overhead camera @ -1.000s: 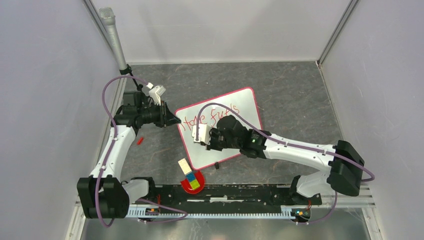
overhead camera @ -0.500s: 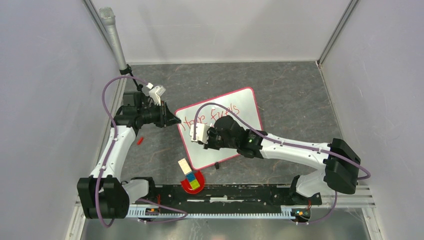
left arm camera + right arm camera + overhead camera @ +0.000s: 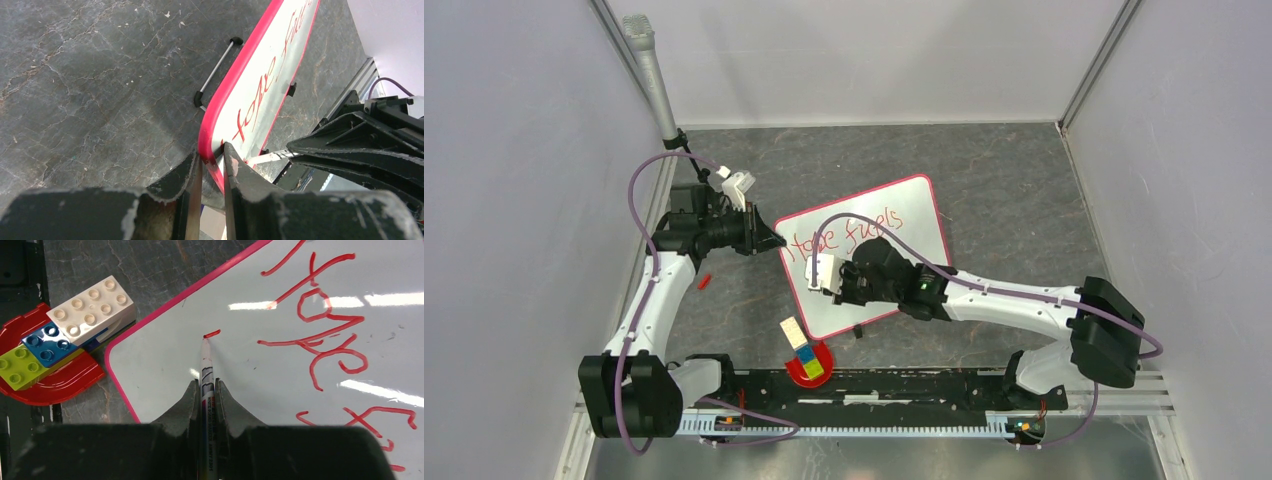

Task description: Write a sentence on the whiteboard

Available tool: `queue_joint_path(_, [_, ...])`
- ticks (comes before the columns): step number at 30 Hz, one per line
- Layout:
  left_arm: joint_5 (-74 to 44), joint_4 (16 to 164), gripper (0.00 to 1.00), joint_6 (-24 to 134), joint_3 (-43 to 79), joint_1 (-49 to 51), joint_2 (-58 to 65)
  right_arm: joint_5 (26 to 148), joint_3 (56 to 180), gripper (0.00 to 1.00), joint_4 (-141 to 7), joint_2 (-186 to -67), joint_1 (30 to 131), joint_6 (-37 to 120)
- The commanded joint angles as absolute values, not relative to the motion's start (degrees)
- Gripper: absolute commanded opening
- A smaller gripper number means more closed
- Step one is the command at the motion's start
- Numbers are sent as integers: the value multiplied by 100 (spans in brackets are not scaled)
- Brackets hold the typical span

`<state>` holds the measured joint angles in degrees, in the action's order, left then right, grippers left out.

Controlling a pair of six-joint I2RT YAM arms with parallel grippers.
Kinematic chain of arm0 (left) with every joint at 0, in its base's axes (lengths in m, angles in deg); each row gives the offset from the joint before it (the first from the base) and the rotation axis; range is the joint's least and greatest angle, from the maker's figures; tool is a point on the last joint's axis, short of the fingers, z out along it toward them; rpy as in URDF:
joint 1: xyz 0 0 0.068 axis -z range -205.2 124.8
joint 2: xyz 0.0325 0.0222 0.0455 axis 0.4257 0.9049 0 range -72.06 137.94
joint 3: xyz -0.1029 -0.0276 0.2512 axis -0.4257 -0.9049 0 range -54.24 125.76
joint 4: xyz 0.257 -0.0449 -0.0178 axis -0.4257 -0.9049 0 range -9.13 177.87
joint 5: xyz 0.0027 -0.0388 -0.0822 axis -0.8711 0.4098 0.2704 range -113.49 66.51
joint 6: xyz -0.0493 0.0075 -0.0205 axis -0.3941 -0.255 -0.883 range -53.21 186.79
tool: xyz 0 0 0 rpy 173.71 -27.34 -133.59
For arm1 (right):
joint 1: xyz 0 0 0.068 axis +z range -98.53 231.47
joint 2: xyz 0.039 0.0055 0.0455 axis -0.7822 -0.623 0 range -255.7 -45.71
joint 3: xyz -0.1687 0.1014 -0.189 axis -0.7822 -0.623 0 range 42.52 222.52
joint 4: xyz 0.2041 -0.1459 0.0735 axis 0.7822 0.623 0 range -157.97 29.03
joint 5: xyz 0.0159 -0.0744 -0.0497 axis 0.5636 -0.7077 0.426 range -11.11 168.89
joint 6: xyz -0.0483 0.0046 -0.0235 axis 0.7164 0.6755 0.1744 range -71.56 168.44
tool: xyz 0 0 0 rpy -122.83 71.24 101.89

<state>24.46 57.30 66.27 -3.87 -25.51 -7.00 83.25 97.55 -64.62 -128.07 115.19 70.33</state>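
Observation:
The whiteboard [image 3: 894, 215], white with a red-pink border, lies tilted on the grey floor and carries red writing along its far edge. My left gripper [image 3: 212, 160] is shut on its left border [image 3: 235, 80]. My right gripper [image 3: 206, 385] is shut on a white whiteboard marker [image 3: 206, 371], whose red tip touches the board [image 3: 165, 370] at a short fresh red stroke below the first line of writing. In the top view the right gripper [image 3: 826, 274] hovers over the board's left half and the left gripper [image 3: 774, 240] is at the board's left corner.
A red curved piece [image 3: 809, 367] with white, blue and green toy bricks [image 3: 65, 322] lies just off the board's near corner. A small red cap [image 3: 704, 281] lies on the floor left of the board. A silver handle bar [image 3: 215, 72] lies beside the border. A black rail [image 3: 874, 385] runs along the near edge.
My right gripper with the marker has shifted slightly down. The left arm and the board have not moved.

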Motion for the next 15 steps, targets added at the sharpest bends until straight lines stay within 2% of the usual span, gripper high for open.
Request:
queue_joint_path(1, [2643,5651,3,6838,-484,-2511,-826,8304,9551,0,-6570,-12702,11597,6989])
queue_joint_path(15, [2635,5658,2,6846,-493,-2506,-859,8337,9264,0,-6558,-12689,11879,6980])
